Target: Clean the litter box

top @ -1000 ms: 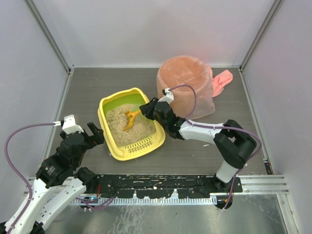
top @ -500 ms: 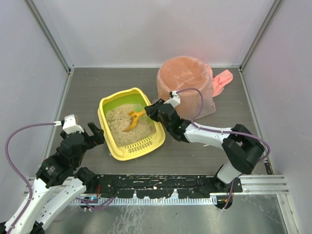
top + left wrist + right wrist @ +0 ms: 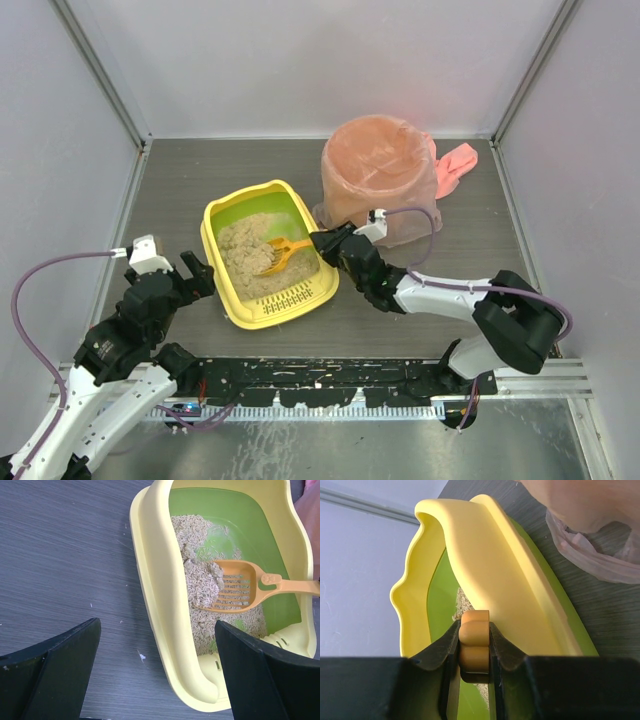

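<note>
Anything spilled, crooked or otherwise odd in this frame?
Minor only. A few pale specks lie on the table beside the litter box, likely spilled grains. The box sits skewed to the table's edges, and its litter is heaped to one side, leaving green floor bare.

The dark grey, wood-grained tabletop (image 3: 200, 180) carries 2 things. The yellow litter box (image 3: 209, 243) sits left of centre, turned at an angle, with its slotted short side toward the near edge. A round bin (image 3: 345, 195) lined with a pink bag stands toward the far right corner, just beside the box's far right corner, with a narrow strip of bare surface between them. A loose tail of the bag (image 3: 458, 168) lies on the tabletop to the right of the bin. A few pale specks (image 3: 142, 656) dot the surface left of the box.
</note>
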Available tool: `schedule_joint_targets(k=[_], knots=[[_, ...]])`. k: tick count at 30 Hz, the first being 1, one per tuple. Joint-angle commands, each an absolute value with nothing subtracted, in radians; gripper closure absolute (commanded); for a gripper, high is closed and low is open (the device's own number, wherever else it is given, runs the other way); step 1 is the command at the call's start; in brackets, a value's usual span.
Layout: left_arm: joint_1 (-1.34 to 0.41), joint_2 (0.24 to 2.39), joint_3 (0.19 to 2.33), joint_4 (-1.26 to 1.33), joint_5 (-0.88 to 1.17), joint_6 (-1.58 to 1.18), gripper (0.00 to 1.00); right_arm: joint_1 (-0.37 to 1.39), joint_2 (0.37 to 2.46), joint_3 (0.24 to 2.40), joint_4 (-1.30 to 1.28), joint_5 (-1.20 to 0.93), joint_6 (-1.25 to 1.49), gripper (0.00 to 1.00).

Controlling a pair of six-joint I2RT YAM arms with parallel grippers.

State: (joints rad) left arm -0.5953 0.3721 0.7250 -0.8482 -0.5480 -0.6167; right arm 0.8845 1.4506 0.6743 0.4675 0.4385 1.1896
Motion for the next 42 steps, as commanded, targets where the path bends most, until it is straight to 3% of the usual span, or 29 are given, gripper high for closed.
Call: schedule_joint_targets(k=[1,20,38,42], knots=[[-0.593,0.385,0.726,-0.796,-0.542,-0.609,0.02,0.893,1.367,0.622,0.624,0.509,1.263,0.99],[-0.592,0.448,0.763,-0.744,-0.485,-0.606,0.02,0.802,1.226,0.36,0.963,0.402,1.384,0.99],[-0.592,0.422,0.819,-0.759,-0.539,-0.563,0.02,0.635,1.326,0.271,1.263,0.16,1.483,0.99],[-0.592,0.424,0.813,-0.751,-0.54,-0.563,0.02,0.644,1.397,0.347,1.313,0.046,1.47,0.99]])
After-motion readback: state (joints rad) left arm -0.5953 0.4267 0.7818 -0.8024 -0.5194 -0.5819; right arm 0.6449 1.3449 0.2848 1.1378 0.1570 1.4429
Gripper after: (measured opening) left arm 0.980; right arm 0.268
